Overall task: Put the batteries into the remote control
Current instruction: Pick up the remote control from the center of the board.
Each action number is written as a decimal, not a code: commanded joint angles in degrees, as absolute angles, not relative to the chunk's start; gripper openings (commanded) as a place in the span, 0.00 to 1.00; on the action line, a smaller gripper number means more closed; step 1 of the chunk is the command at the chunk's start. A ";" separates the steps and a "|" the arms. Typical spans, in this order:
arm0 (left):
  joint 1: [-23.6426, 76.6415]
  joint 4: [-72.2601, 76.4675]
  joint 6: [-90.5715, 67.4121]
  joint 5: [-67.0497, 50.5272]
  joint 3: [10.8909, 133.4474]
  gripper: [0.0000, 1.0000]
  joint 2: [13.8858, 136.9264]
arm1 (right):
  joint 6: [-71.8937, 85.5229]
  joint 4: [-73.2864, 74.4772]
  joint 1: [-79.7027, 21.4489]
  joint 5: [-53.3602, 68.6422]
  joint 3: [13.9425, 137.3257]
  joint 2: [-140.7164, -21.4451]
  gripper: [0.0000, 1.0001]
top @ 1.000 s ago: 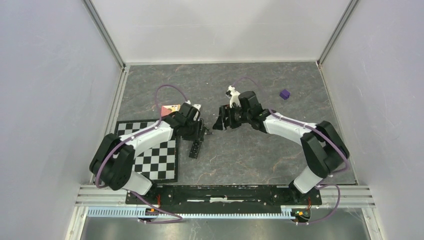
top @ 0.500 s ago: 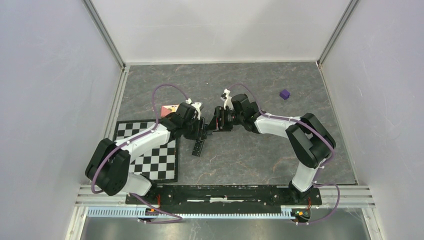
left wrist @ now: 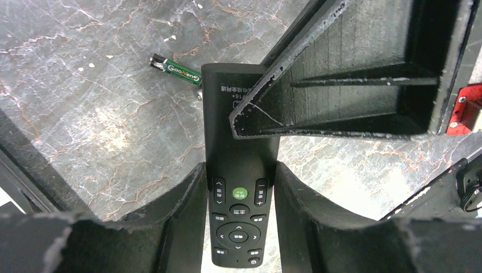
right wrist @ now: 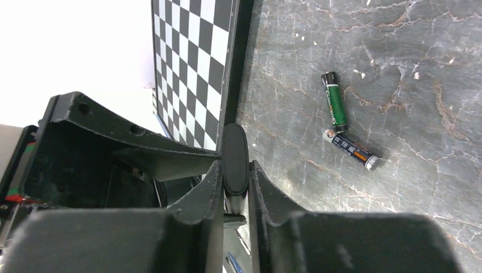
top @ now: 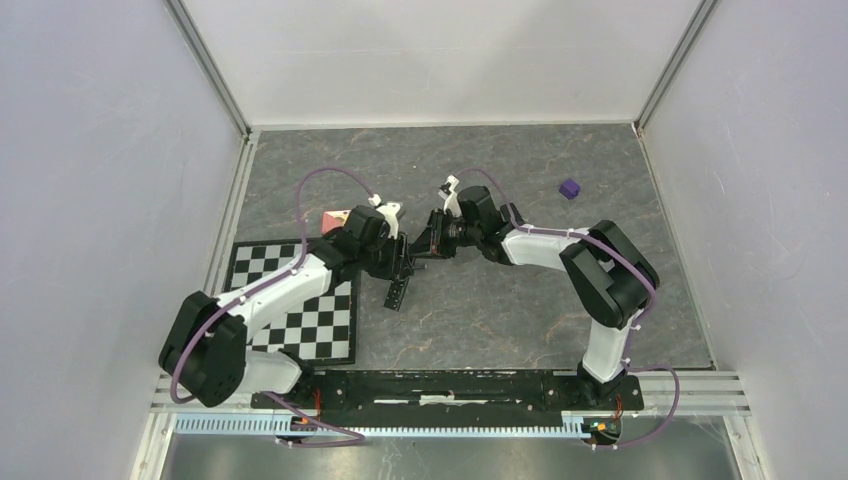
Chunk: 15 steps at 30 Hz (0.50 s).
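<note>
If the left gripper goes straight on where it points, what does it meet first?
Probably the right gripper, gripping the remote control just ahead; depth is hard to judge.

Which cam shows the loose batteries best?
Right wrist: both lie in full on the table, green battery and black battery. Left wrist shows only the green one, its end at the remote control's corner. Top external: none discernible.

centre: left gripper (top: 404,262) and right gripper (top: 427,243) at upper end of slanted remote control (top: 397,292). lower left: checkerboard mat (top: 300,320). upper right: purple cube (top: 569,188).
</note>
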State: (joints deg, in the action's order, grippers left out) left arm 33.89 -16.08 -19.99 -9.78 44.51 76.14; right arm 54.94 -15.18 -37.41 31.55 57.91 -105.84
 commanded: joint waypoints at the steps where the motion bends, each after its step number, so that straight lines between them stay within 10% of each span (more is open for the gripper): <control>1: 34.35 -12.22 -16.49 -12.29 44.65 0.48 72.63 | 58.91 -16.63 -37.62 29.73 59.70 -103.98 0.08; 6: 34.28 -11.87 -12.16 -7.20 45.29 0.85 68.54 | 62.10 -8.91 -37.04 22.21 59.65 -99.85 0.00; 15: 35.37 -13.95 8.51 -10.41 49.63 0.84 67.85 | 77.56 7.02 -34.56 13.80 61.51 -94.72 0.00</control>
State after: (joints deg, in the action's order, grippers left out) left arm 34.20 -14.79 -6.20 -7.75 47.27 68.18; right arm 67.42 0.16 -35.51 18.46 58.83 -98.28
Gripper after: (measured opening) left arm 0.881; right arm 0.124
